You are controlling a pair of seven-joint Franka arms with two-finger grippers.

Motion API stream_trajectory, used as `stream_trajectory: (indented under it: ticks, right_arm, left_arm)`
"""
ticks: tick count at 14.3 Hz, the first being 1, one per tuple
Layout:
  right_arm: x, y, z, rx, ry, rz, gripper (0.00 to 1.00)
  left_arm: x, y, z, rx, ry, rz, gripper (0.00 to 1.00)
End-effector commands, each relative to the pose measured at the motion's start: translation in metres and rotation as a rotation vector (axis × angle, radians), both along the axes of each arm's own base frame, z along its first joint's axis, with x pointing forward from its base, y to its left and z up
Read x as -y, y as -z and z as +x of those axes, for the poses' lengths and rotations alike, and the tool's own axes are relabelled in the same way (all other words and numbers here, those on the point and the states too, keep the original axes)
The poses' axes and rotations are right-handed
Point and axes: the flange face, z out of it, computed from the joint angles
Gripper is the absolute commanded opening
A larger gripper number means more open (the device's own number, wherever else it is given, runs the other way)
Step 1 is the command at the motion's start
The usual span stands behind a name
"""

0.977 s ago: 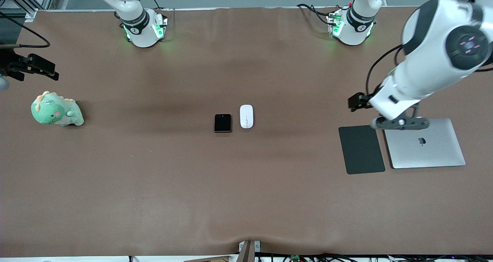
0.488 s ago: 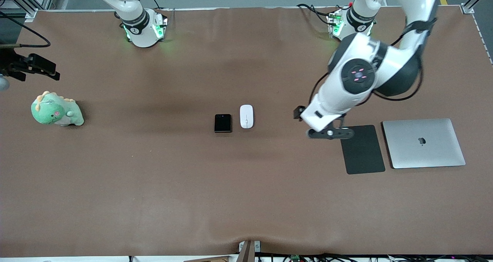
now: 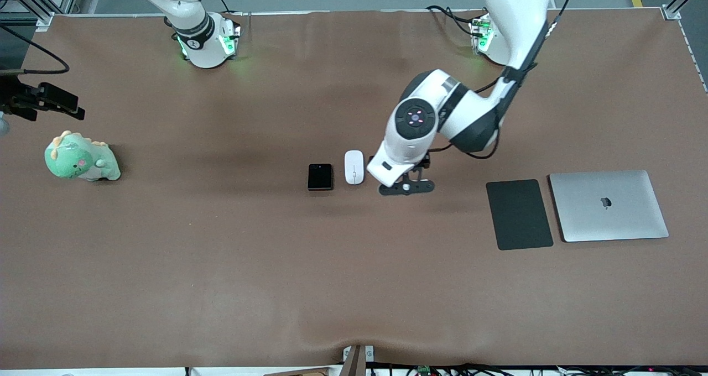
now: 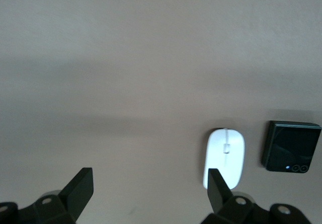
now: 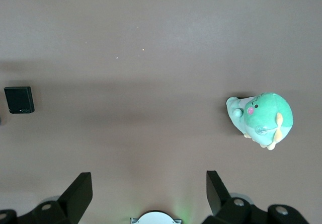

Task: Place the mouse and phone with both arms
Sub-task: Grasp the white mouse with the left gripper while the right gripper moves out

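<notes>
The white oval mouse [image 3: 354, 167] [image 4: 226, 156] lies mid-table, with the small black phone [image 3: 320, 176] [image 4: 291, 146] [image 5: 19, 99] right beside it toward the right arm's end. My left gripper [image 3: 406, 187] [image 4: 149, 181] hangs open and empty over bare table just beside the mouse, toward the left arm's end. In the left wrist view one fingertip [image 4: 215, 183] overlaps the mouse's edge. My right gripper [image 5: 148, 183] waits open and empty, high over the table in front of its own base [image 5: 156, 218].
A green dinosaur plush [image 3: 81, 157] [image 5: 261, 119] sits toward the right arm's end. A flat dark-grey pad [image 3: 519, 214] and a closed silver laptop [image 3: 608, 204] lie side by side toward the left arm's end.
The left arm has swung from over the laptop and pad across to the mouse, its gripper still open. Mouse, phone and right arm have stayed put.
</notes>
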Motion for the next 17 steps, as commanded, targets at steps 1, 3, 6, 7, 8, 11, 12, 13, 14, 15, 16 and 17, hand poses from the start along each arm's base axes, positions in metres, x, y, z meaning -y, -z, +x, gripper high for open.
stream_trajectory:
  ticks: [1, 3, 6, 7, 8, 11, 12, 13, 14, 15, 16, 17]
  right_arm:
    - [0.004, 0.008, 0.012, -0.015, -0.007, 0.009, 1.0]
    - [0.005, 0.016, 0.015, -0.032, -0.005, 0.008, 1.0]
    - [0.002, 0.025, 0.018, -0.05, -0.008, 0.009, 1.0]
    - [-0.001, 0.026, 0.018, -0.052, -0.011, 0.008, 1.0]
    - [-0.002, 0.027, 0.018, -0.054, -0.016, 0.009, 1.0]
    - [-0.007, 0.034, 0.02, -0.063, -0.02, 0.012, 1.0]
    - [-0.009, 0.042, 0.023, -0.076, -0.025, 0.016, 1.0]
    - [-0.009, 0.053, 0.028, -0.089, -0.023, 0.024, 1.0]
    - [-0.012, 0.055, 0.031, -0.084, -0.026, 0.032, 1.0]
    - [-0.018, 0.056, 0.033, -0.075, -0.033, 0.042, 1.0]
    - [-0.024, 0.06, 0.035, -0.082, -0.042, 0.043, 1.0]
    - [-0.028, 0.071, 0.039, -0.098, -0.046, 0.045, 1.0]
  left_arm:
    - [0.021, 0.032, -0.008, 0.022, -0.027, 0.006, 1.0]
    - [0.033, 0.05, -0.016, 0.019, -0.016, 0.001, 1.0]
    - [0.05, 0.074, -0.028, 0.025, -0.031, -0.013, 1.0]
    - [0.058, 0.081, -0.034, 0.031, -0.042, -0.021, 1.0]
    - [0.064, 0.088, -0.038, 0.036, -0.048, -0.028, 1.0]
    - [0.073, 0.108, -0.045, 0.044, -0.061, -0.042, 0.98]
    - [0.074, 0.115, -0.045, 0.048, -0.062, -0.049, 0.97]
    - [0.078, 0.123, -0.051, 0.046, -0.056, -0.053, 0.97]
    - [0.081, 0.131, -0.055, 0.043, -0.052, -0.051, 0.97]
    - [0.081, 0.136, -0.055, 0.042, -0.062, -0.051, 0.96]
    - [0.083, 0.138, -0.056, 0.046, -0.067, -0.054, 0.95]
    - [0.087, 0.142, -0.062, 0.043, -0.06, -0.052, 0.94]
